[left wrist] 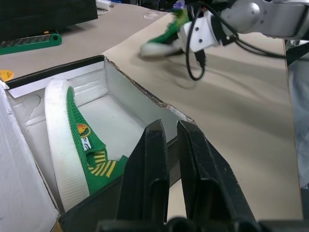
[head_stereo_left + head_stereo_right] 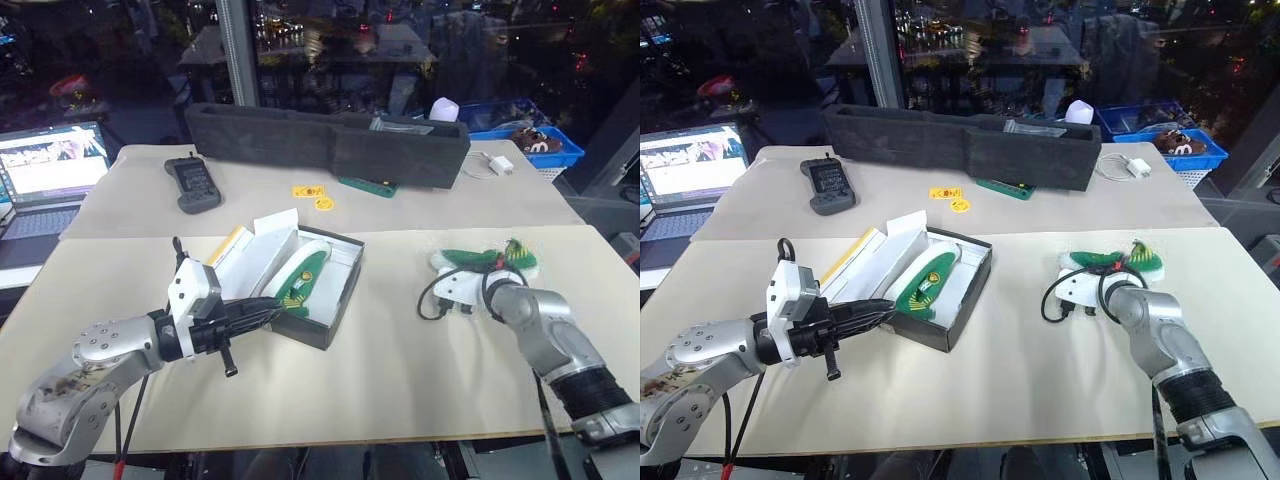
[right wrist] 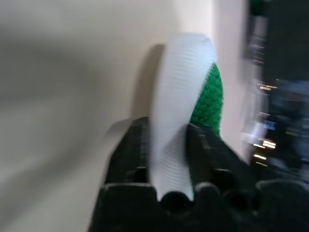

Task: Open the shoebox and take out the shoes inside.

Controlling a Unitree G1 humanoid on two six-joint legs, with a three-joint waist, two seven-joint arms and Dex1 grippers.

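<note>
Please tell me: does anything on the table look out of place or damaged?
Nothing looks damaged. The shoebox sits askew, lid open, with one green shoe still propped on edge inside. The other shoe is out on the table at the right gripper, its white rim between the fingers.

Head stereo pair looking forward and down over the table [image 2: 400,380], both sharing shoebox [image 2: 300,275] and arms, left wrist camera close along its fingers into the box, right wrist camera pressed close on one shoe [image 3: 181,111]
</note>
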